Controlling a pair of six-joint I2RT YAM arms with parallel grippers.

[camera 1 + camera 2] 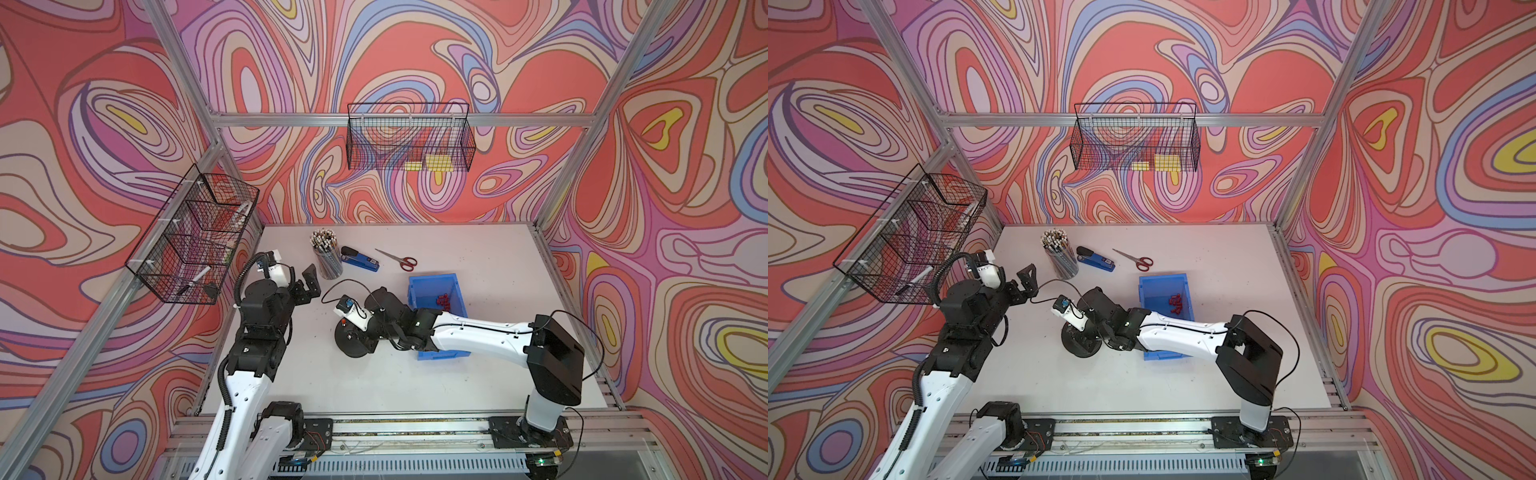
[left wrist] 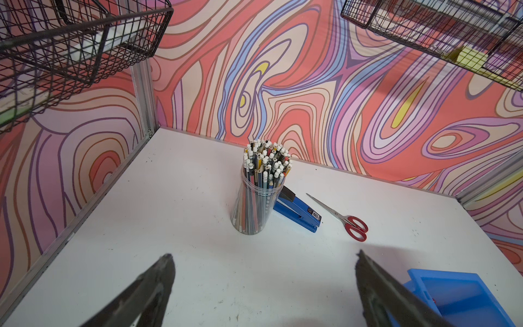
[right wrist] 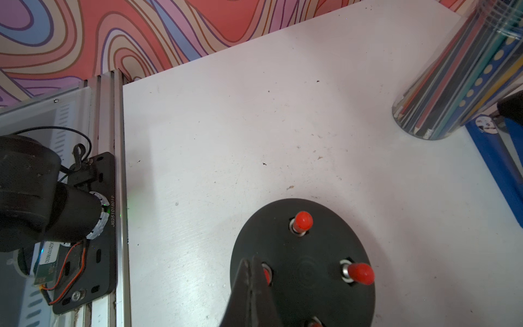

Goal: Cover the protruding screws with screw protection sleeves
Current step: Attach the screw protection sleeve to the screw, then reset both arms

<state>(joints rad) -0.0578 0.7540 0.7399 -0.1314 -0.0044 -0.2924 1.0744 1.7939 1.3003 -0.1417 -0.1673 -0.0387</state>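
Your right tool [image 3: 249,266] is pinched fully shut with nothing showing between its jaws. Its tip is low over the black round base [image 3: 311,271], right against one of the four screws [image 3: 344,270]. All four wear red caps [image 3: 303,220], the one by the tip half hidden, and the base sits on the table [image 1: 478,270] just beside the blue bin [image 1: 432,286], where spare caps [image 1: 442,300] lie loose. Your left tool [image 2: 264,254] hangs spread wide and empty above the table near the pencil cup [image 2: 259,192].
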